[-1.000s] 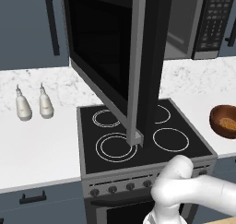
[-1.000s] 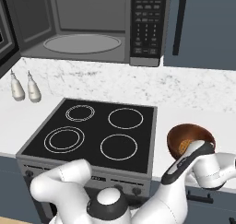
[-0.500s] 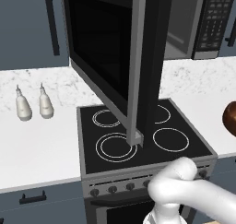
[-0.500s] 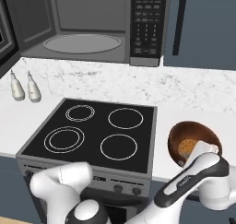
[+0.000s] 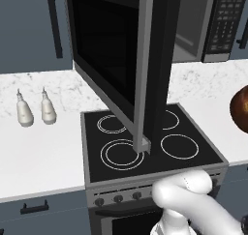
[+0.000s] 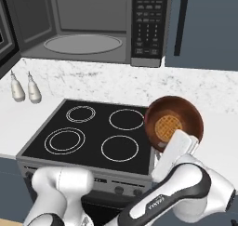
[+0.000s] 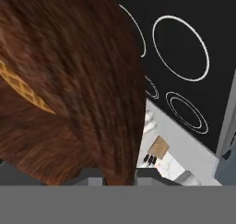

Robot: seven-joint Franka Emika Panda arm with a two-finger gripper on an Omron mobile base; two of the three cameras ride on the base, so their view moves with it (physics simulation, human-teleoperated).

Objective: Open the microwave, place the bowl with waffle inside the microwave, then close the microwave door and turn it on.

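Observation:
My gripper (image 6: 180, 143) is shut on the near rim of the glossy reddish-brown bowl (image 6: 174, 123), which hangs in the air over the stove's right edge. A round waffle (image 6: 167, 127) lies in it. In the left base view the bowl (image 5: 240, 109) shows at the right edge. Up close in the hand view, the bowl (image 7: 69, 80) and a slice of waffle (image 7: 23, 91) take up the left. The microwave (image 6: 88, 25) stands open above the stove, its glass turntable bare. The microwave door (image 5: 121, 60) swings out to the left over the burners.
The black four-ring stovetop (image 6: 97, 132) lies below the microwave, with a row of oven knobs on its front. Two white shakers (image 6: 24, 86) stand on the marble counter to the left. The keypad strip (image 6: 148, 25) is on the microwave's right.
The gripper closed on the bowl's rim and raised the bowl off the right counter, carrying it up and left toward the stove.

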